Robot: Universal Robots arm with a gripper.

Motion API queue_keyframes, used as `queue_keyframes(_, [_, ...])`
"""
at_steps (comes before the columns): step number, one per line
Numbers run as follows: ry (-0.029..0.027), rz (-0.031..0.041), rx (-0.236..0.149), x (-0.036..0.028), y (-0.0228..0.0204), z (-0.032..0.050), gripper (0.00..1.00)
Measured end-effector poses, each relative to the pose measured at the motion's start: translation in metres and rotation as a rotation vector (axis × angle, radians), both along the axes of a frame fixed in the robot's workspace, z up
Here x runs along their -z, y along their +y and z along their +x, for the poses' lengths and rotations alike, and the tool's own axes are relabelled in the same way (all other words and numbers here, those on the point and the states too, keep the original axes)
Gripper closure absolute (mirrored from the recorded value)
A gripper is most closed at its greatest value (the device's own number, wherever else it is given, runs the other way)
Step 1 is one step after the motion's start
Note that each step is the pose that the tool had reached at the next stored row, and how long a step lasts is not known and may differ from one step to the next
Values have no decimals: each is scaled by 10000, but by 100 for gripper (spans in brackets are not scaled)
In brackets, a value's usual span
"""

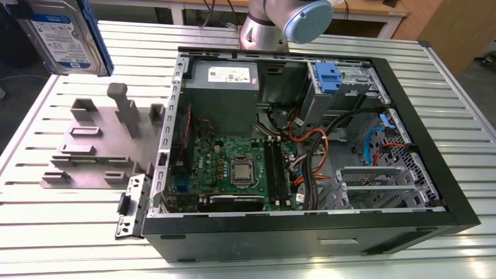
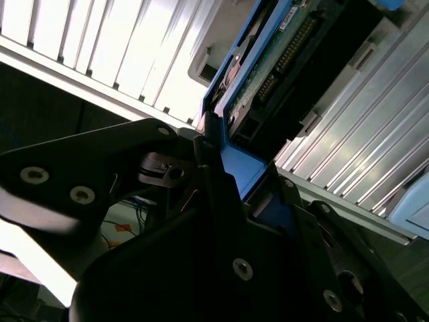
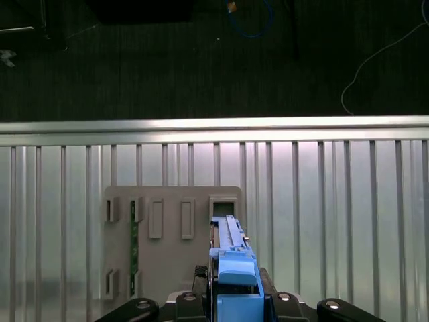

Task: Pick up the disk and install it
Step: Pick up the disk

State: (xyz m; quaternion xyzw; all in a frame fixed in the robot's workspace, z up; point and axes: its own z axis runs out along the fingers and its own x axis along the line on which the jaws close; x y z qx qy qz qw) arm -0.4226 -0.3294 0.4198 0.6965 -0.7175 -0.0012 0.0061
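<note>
Silver-grey and tubular at the arm (image 1: 261, 32) behind the computer case (image 1: 310, 231), capped with a rounded pale-blue joint cover (image 1: 307, 20). Matte black at the gripper (image 2: 242, 161), built of broad angular links studded with small silver screw heads.

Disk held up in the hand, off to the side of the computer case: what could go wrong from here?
1. The hand grips the disk by its blue rail, and the rest of the disk juts out unsupported, so it might tilt or slip while being carried.
2. Loose orange and black cables cross the open case; the disk could snag on them going in.
</note>
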Motion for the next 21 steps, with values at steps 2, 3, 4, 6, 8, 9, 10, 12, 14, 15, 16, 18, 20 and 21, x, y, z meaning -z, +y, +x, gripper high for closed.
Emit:
queue_keyframes(2, [0, 0, 0, -16, 0, 0, 64])
queue_keyframes(3, [0, 1, 0, -23, 0, 0, 64])
queue_keyframes(4, [1, 0, 0, -30, 0, 0, 64])
queue_keyframes(6, [0, 0, 1, -44, 0, 0, 64])
queue_keyframes(8, [0, 0, 0, -60, 0, 0, 64])
queue_keyframes(9, [0, 0, 0, -67, 0, 0, 64])
queue_keyframes(10, [0, 0, 0, -74, 0, 0, 64])
queue_keyframes(12, [0, 0, 1, -91, 0, 0, 64])
queue_keyframes(14, [0, 0, 0, -107, 0, 0, 64])
queue_keyframes(15, [0, 0, 0, -116, 0, 0, 64])
queue_keyframes(16, [0, 0, 1, -124, 0, 0, 64])
queue_keyframes(18, [0, 0, 0, -140, 0, 0, 64])
queue_keyframes(20, [0, 0, 0, -156, 0, 0, 64])
queue_keyframes(21, [0, 0, 0, -163, 0, 0, 64])
